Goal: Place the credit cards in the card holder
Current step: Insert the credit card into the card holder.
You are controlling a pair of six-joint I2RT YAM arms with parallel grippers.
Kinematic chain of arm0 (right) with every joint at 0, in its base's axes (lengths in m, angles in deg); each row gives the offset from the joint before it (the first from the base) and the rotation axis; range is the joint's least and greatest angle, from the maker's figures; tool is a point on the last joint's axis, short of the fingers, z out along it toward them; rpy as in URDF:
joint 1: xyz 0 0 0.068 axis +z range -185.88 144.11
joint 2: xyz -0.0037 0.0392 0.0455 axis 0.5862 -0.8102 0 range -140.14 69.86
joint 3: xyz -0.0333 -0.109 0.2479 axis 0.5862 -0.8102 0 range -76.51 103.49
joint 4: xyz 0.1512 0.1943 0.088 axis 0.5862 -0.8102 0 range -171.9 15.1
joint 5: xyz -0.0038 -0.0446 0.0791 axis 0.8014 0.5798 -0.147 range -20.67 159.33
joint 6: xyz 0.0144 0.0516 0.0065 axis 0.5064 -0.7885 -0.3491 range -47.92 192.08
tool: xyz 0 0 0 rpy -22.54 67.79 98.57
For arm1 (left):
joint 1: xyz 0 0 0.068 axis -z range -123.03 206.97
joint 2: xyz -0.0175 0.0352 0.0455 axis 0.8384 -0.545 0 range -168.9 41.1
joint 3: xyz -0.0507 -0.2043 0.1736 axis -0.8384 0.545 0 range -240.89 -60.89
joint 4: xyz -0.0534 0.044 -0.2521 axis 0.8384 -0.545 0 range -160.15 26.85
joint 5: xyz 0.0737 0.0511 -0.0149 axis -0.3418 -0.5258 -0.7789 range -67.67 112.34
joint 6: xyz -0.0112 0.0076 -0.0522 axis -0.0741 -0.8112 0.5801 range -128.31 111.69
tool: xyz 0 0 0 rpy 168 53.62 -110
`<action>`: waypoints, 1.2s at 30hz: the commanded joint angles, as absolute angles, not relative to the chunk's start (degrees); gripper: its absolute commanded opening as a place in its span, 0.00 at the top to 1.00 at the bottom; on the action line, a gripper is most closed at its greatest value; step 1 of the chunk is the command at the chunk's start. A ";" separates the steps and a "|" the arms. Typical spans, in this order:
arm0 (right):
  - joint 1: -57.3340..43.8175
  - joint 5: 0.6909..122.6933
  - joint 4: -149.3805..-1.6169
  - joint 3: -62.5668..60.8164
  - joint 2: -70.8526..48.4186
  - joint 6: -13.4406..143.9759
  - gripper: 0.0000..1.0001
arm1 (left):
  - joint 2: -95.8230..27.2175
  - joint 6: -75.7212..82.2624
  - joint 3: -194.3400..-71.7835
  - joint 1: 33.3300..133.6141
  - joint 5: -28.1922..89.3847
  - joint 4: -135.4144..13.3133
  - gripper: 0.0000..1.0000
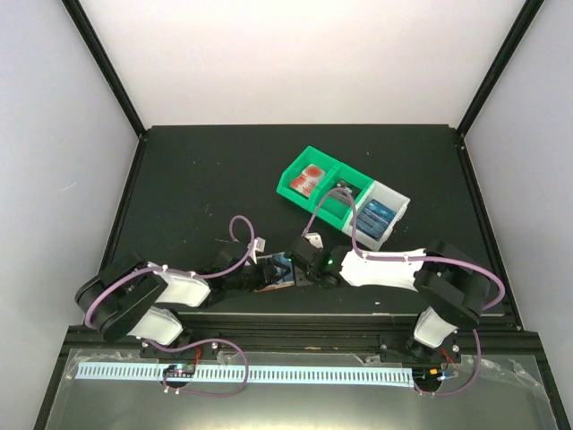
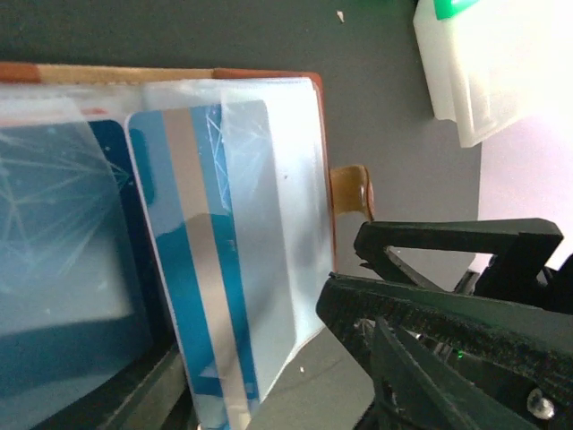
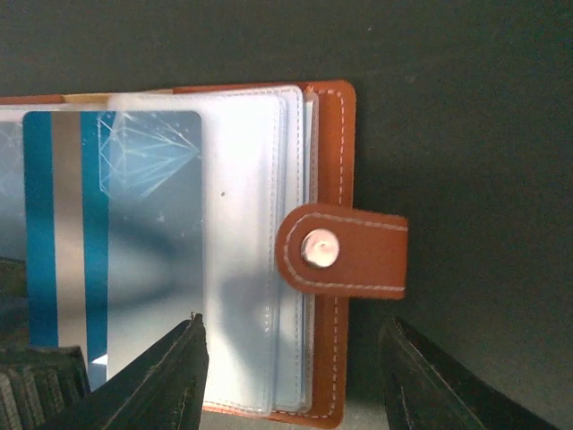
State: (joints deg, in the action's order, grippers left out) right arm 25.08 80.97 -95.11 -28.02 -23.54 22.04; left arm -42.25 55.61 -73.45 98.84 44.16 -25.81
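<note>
One blue card [image 3: 107, 233] partly in card holder [image 3: 331, 116] | red cards [image 1: 312, 179] (top only)

Top view: bright, even overhead light. White enclosure walls [image 1: 295, 54] near blown out at 12 o'clock. Matte black desk [image 1: 206, 179] dim, shadows soft.
Left wrist view: hazy glare on clear plastic sleeves [image 2: 269, 224] of reddish-brown leather card holder [image 2: 351, 190]. White plastic part [image 2: 483, 63] at 1 o'clock overexposed, soft.
Right wrist view: sharp at centre, glint on round metal snap [image 3: 320, 248]. Black right tool fingers [image 3: 166, 381] blurred at 6 to 7 o'clock.
</note>
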 commanded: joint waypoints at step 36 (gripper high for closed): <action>32.80 93.30 -109.60 -0.49 -42.73 29.92 0.37 | -16.92 42.55 -71.91 94.82 31.21 -64.84 0.85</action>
State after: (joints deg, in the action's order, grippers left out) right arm 32.19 89.87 -107.52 -1.53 -41.62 29.87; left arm -16.22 40.75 -73.21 95.19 29.45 -66.99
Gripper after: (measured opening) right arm 0.631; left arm 0.155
